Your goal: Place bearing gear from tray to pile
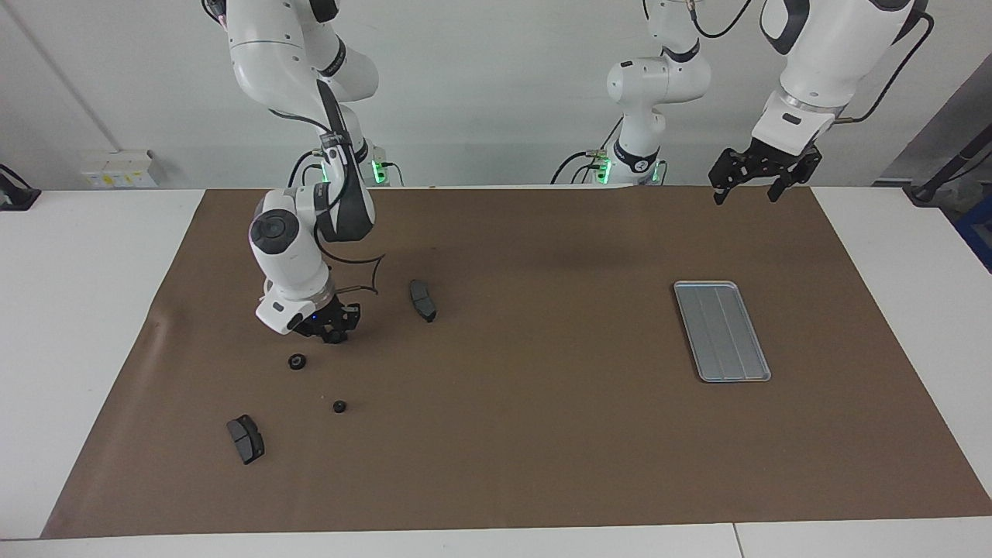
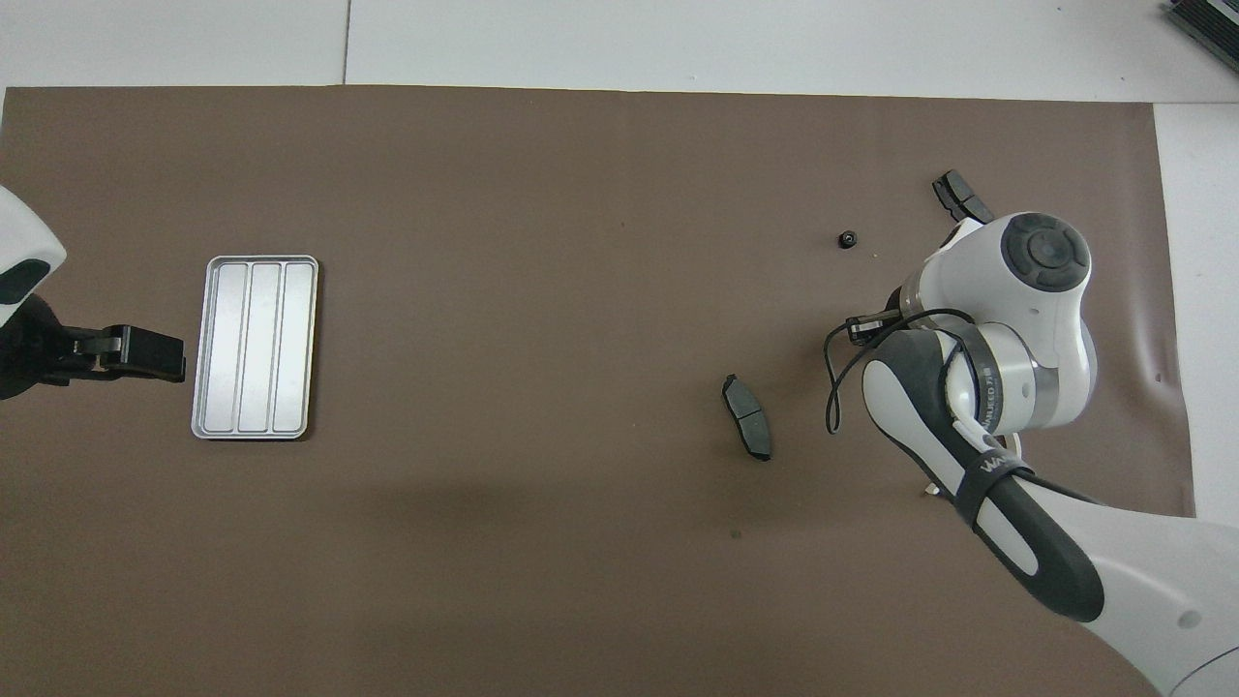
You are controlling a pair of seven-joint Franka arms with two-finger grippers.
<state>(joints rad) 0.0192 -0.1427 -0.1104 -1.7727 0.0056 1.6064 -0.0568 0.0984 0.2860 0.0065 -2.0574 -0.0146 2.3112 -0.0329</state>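
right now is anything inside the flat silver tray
Nothing shows in the flat silver-grey ridged metal tray: its three lengthwise panels lie bare in both views. What is beneath it on the brown mat is covered.

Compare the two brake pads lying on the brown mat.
The brake pad beside the right claw lies nearer to the robots; the brake pad by the mat's edge lies farthest from them of the parts here. The first looks long and narrow in the overhead view; the second shows a broader face in the facing view. Both are dark grey, curved, flat on the mat and untouched.
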